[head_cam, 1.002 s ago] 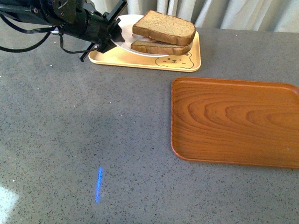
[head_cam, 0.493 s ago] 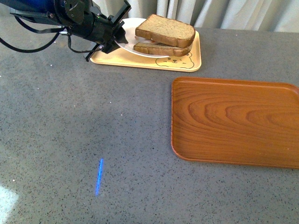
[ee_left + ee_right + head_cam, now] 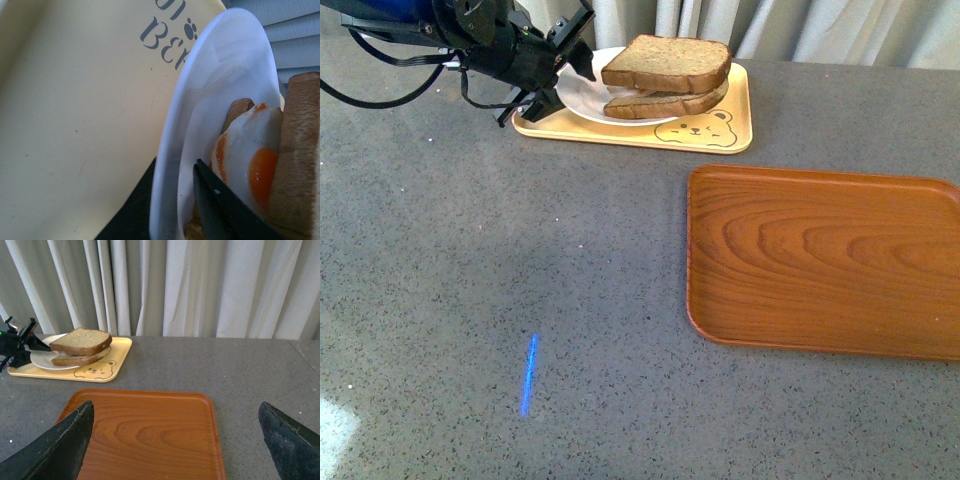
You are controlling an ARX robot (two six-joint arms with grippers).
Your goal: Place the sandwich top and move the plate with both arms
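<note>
Left arm reaches across the far left of the table to the plate. In the left wrist view we see the left fingers open around the plate's near rim, one black finger over the plate's inner face and the other under the rim.

The plate sits over the yellow bear-print tray, at the far edge of the table in front of the curtain. We cannot tell whether the plate rests fully on the tray or is raised at the left side.

The sandwich top lies flat on the stack on the plate. Under it we note the fried egg, white with an orange yolk, and beneath that the lower slice. The top slice is set slightly askew from the lower one.

The right fingers are spread wide and hold nothing. They hang above the near side of the wooden tray, not touching it.

The wooden tray lies flat on the right half of the table, nearer to us than the yellow tray and apart from it. We also note a thin blue streak of light on the near left of the table.
</note>
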